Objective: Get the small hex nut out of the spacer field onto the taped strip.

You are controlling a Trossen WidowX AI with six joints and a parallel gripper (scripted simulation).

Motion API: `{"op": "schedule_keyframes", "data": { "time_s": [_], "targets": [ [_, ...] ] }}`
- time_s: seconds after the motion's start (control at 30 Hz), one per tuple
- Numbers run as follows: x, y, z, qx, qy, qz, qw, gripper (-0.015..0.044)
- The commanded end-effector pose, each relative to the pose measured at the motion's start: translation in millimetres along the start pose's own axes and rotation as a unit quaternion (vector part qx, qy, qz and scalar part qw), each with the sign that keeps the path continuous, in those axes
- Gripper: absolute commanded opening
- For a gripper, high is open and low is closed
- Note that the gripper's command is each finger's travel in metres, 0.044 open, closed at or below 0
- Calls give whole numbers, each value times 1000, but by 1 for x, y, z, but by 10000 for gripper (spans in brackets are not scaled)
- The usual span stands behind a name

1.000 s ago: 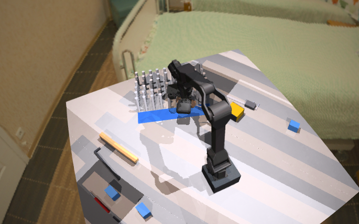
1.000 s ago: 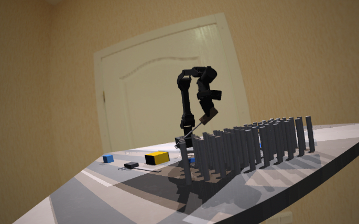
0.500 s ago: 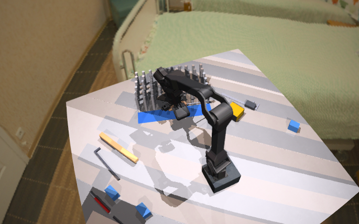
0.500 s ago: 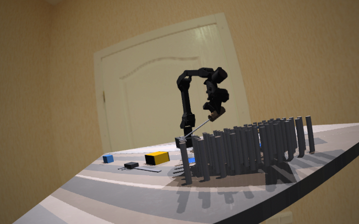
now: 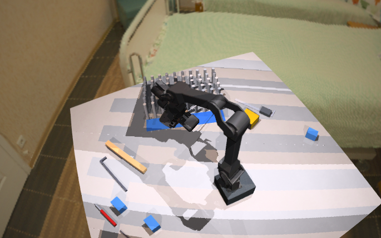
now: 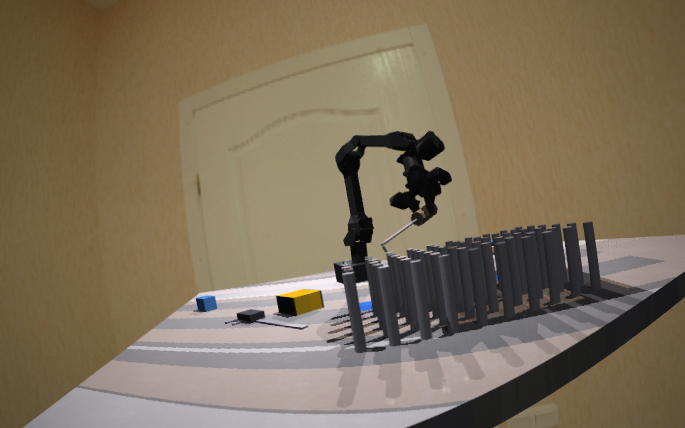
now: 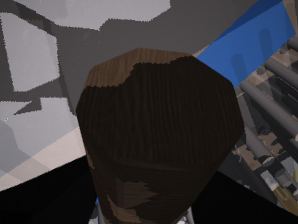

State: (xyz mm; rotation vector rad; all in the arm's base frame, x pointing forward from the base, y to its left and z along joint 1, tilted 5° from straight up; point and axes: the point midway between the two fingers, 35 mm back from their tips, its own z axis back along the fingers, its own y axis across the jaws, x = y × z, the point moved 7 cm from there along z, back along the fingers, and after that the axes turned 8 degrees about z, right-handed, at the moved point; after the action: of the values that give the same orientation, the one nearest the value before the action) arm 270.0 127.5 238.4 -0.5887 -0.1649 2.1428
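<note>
Biggest first: table (image 5: 289, 174) (image 6: 217, 374) (image 7: 30, 50), then our only arm (image 5: 199, 95) (image 6: 352, 194) reaching out to the strip's side of the spacers (image 5: 213, 77) (image 6: 531, 276) (image 7: 272, 102), which look upright where seen. Blue taped strip (image 5: 211, 118) (image 6: 366, 306) (image 7: 257, 42) runs along the front, between most of the field and the arm's base. Our gripper (image 5: 181, 118) (image 6: 423, 204) (image 7: 147, 167) is clamped on the hook tool's wooden handle (image 6: 423, 214) (image 7: 160, 110), held up off the table, over or near the strip in the top view. Key relation: the thin shaft (image 6: 400, 231) slants down from the handle toward the yellow block (image 5: 251, 118) (image 6: 300, 301) end, bent tip lowest; we judge its long axis runs more across the front than into the rows. Field is on the far side of the strip from the base, so we'd likely need to turn the hook inward, line it up with a gap and only then lower it; swinging while low could knock a spacer. Hex nut: can't place it, probably down among the spacers; a brass-coloured patch (image 7: 286, 200) shows there in the wrist view, identity unclear.
</note>
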Motion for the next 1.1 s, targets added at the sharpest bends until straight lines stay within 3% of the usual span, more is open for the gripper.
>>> {"op": "schedule_keyframes", "data": {
  "time_s": [0.0, 0.73, 1.07],
  "targets": [
    [11, 0, 7, -13, 11, 68, 998, 0],
    [74, 6, 39, -62, 64, 413, 906, 0],
    [80, 5, 29, -63, 66, 422, 902, 0]
  ]
}}
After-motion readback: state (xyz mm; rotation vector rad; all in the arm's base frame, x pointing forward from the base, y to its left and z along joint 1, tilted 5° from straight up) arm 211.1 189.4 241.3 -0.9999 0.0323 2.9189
